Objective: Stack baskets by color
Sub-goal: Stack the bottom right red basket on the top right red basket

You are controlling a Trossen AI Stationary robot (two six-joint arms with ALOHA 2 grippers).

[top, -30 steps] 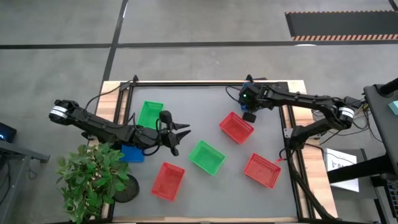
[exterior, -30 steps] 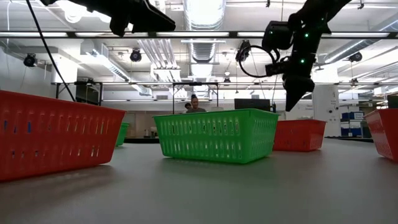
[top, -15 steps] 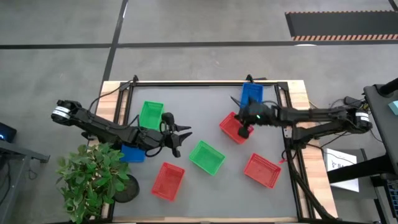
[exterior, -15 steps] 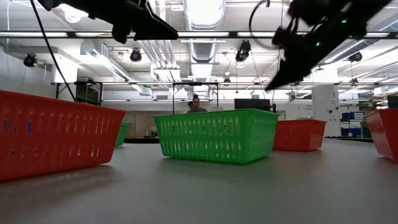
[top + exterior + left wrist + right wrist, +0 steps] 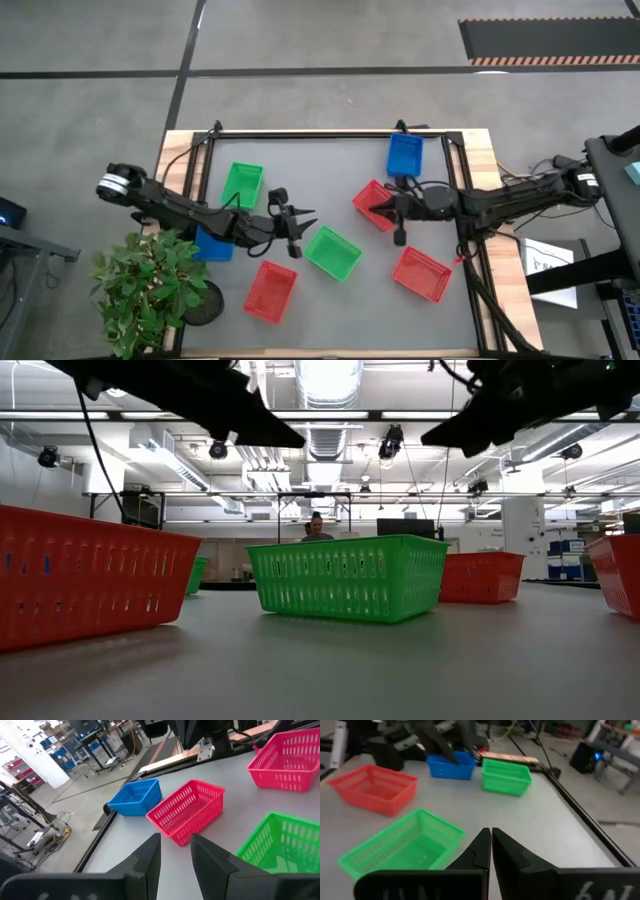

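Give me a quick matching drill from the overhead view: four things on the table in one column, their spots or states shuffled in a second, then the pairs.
Things:
1. left gripper
2. right gripper
3. far blue basket
4. middle green basket

Places or states:
A. at the table's far edge, right of centre
B. shut, over the far red basket
C. open, just left of the middle green basket
D. near the table's centre, with nothing stacked in it

Pairs: 1-C, 2-B, 3-A, 4-D
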